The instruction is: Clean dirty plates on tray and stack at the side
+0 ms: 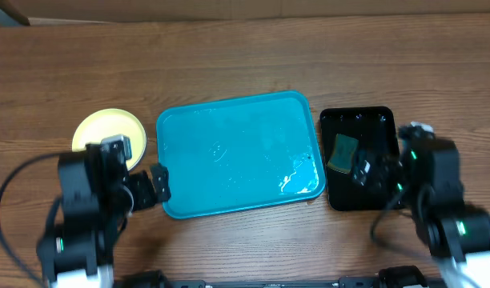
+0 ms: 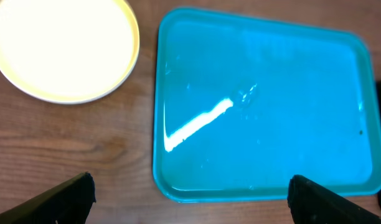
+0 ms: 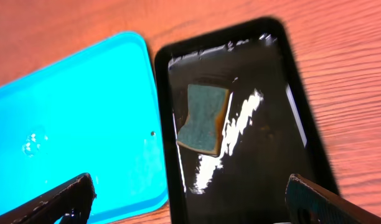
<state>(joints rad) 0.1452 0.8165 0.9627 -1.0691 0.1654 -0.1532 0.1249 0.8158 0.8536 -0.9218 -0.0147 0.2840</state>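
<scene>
Plate (image 1: 109, 128) on view is lying on the worktop (image 1: 245, 56) at the left of the overhead frame, just beside the turquoise tray (image 1: 229, 152) and off it. I am seeing one pale yellow disc and cannot tell whether others are sitting beneath it. The tray itself is carrying nothing but a wet sheen. I am judging the plate stiff, fairly light, possibly slick, and likely to chip if dropped. I would be taking it by the raised rim at its free upper-left edge, since my left arm is overhanging its lower right. My left fingers (image 2: 66, 199) are hanging spread wide at the bottom of the wrist frame, gripping nothing, near the tray's left edge. My right fingers (image 3: 60, 202) are likewise spread and empty, hovering over the narrow black tray (image 3: 265, 162), where a green sponge (image 3: 203, 118) is lying. Nothing else is crowding the plate.
</scene>
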